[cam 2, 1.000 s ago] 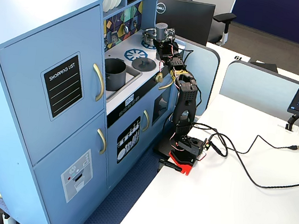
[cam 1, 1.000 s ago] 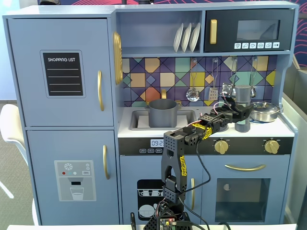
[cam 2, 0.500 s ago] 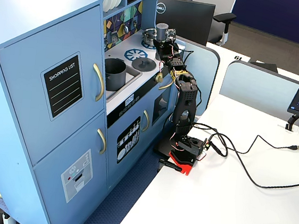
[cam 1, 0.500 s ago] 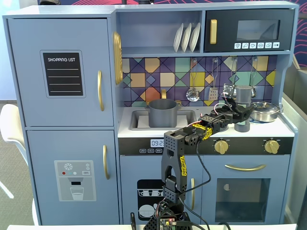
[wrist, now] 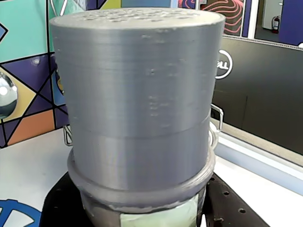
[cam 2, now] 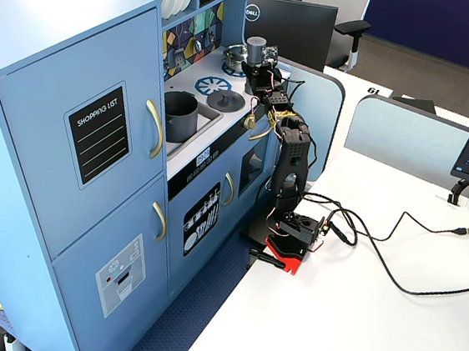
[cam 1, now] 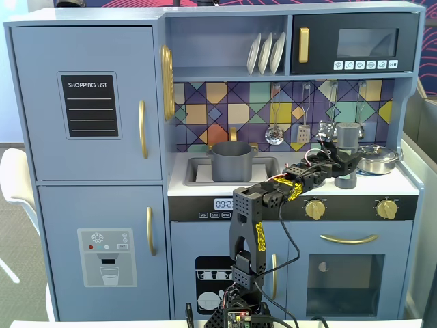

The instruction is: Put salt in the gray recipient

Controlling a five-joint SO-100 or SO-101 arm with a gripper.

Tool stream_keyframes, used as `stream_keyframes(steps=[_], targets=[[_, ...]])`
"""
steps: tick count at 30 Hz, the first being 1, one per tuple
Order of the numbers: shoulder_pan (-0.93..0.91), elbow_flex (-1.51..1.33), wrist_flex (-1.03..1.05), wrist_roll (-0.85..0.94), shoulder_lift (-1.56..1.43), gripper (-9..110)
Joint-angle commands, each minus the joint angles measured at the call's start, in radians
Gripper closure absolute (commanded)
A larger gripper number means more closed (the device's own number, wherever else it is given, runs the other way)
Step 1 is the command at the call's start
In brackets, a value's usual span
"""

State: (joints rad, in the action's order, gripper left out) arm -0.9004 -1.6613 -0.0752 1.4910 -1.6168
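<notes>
I read gripper (cam 1: 346,162) clamped on salt shaker (cam 1: 347,147) | shaker upright, near bench's right rear corner | gray pot (cam 1: 231,161) in sink, well apart

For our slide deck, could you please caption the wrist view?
Close-up of the tall gray cylindrical salt shaker filling the frame, pale green label at its base, colorful tiled backsplash behind.

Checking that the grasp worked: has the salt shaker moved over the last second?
Barely, if at all. In a fixed view the salt still sits about as high against the hanging utensils on the backsplash, so the tool doesn't seem to be lifting it yet.
</notes>
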Motion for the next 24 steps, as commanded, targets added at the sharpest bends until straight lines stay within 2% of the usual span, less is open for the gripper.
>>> stream_keyframes(steps=[1,3,8,12,15,18,21,24], targets=[[-0.018,-0.009,-0.032,-0.043,-0.06,66],[-0.02,-0.02,-0.044,-0.043,-0.074,58],[-0.023,-0.071,-0.06,-0.034,-0.135,48],[-0.025,-0.149,-0.021,-0.012,-0.267,47],[-0.026,-0.216,0.092,-0.006,-0.434,50],[-0.014,-0.287,0.301,-0.006,-0.658,57],[0.04,-0.339,0.629,0.021,-0.888,65],[0.149,-0.35,0.966,0.049,-1.057,78]])
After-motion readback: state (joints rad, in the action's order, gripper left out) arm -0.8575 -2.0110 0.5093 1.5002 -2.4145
